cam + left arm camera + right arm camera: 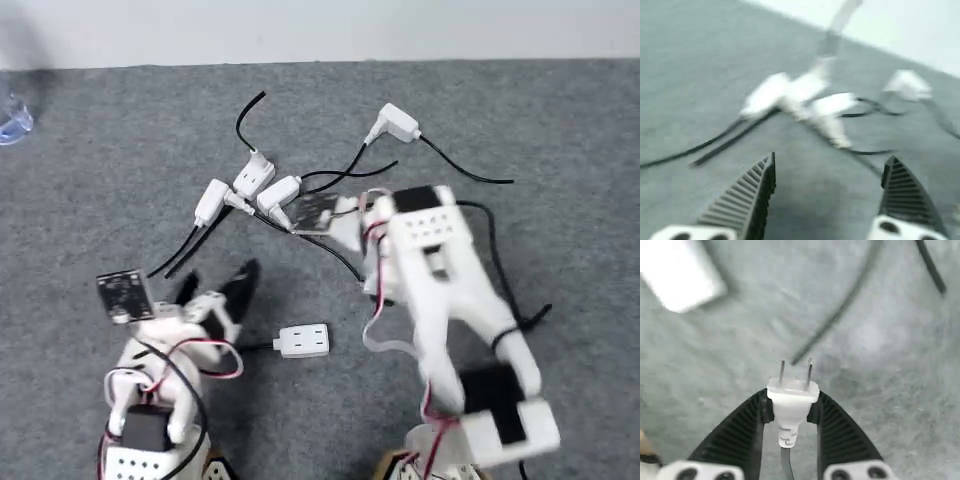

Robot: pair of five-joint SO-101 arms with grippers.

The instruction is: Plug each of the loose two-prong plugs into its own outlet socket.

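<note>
The right gripper [790, 407], at the centre of the high view, is clamping a white two-prong plug [792, 390] by its body, prongs pointing forward. The left gripper [829, 167] is standing wide open at lower left. A white outlet socket [303, 341] is lying just right of it, and a cluster of white connectors [250, 185] is lying at upper centre.
</note>
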